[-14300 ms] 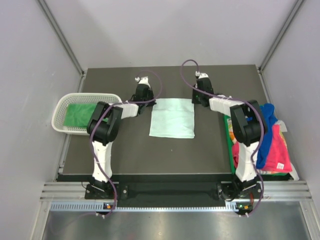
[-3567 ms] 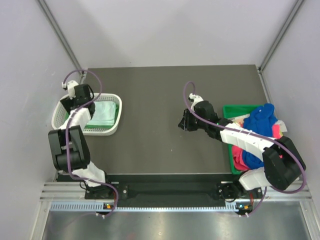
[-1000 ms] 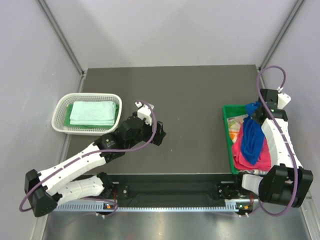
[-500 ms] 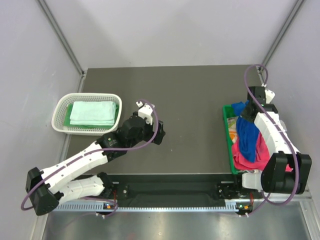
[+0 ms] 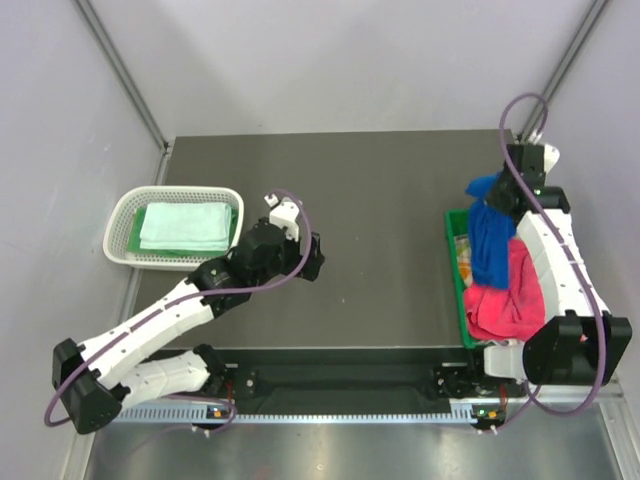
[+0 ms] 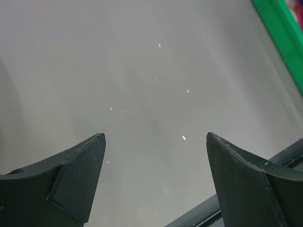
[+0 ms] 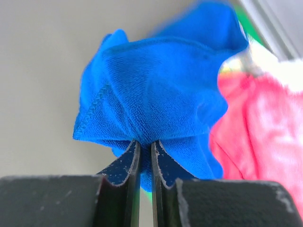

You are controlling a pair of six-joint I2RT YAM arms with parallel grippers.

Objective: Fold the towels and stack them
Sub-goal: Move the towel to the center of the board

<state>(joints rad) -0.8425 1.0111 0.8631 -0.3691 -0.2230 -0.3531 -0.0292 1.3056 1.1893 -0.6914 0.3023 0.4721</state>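
The top view looks steeply down from high behind the near edge on the whole table (image 5: 380, 190); the left wrist view skims low over it toward the bin (image 6: 279, 42), the right wrist view sits close against the blue towel (image 7: 161, 94), both also seen from above.

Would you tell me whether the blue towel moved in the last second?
Yes: the blue towel has shifted back, its top now beyond the green bin's far rim.

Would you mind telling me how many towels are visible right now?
4. A mint towel lies on a green towel in the basket; the right hand holds a blue towel; a pink towel lies in the bin. More may hide beneath.
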